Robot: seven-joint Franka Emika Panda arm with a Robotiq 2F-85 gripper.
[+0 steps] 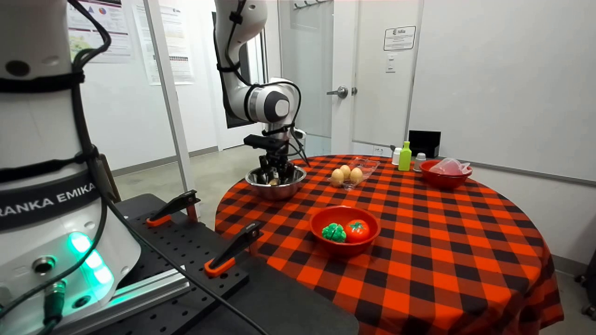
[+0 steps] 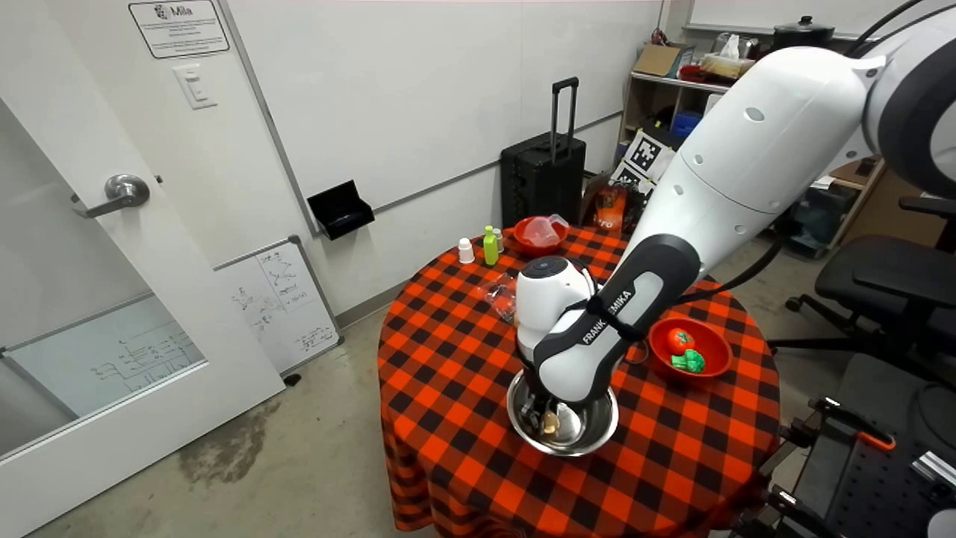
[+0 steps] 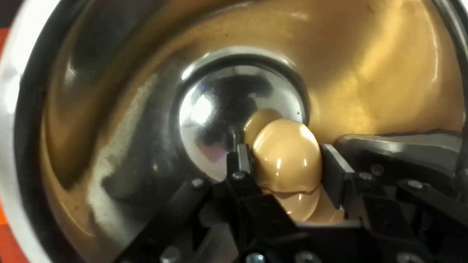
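In the wrist view, a glossy tan egg (image 3: pixel 287 146) sits between the two finger pads of my gripper (image 3: pixel 284 160). Both pads appear to press against its sides, so the gripper is shut on it. A jagged seam crosses the egg's near end, with another pale curved surface below it; whether this is the shell's other half I cannot tell. All of this is inside a steel bowl (image 3: pixel 128 153), whose wall mirrors the egg's colour. The bowl (image 1: pixel 279 191) stands near the table's edge in both exterior views, with the fingers reaching below its rim and partly hidden.
Three eggs (image 1: pixel 347 174) rest by a clear plastic carton (image 1: pixel 368 165). A red bowl (image 1: pixel 344 249) holds a tomato (image 1: pixel 357 231) and broccoli (image 1: pixel 333 232). Farther back stand a green bottle (image 1: pixel 404 157), white shakers (image 2: pixel 465 250) and a red bowl (image 1: pixel 444 180) with a clear plastic cup.
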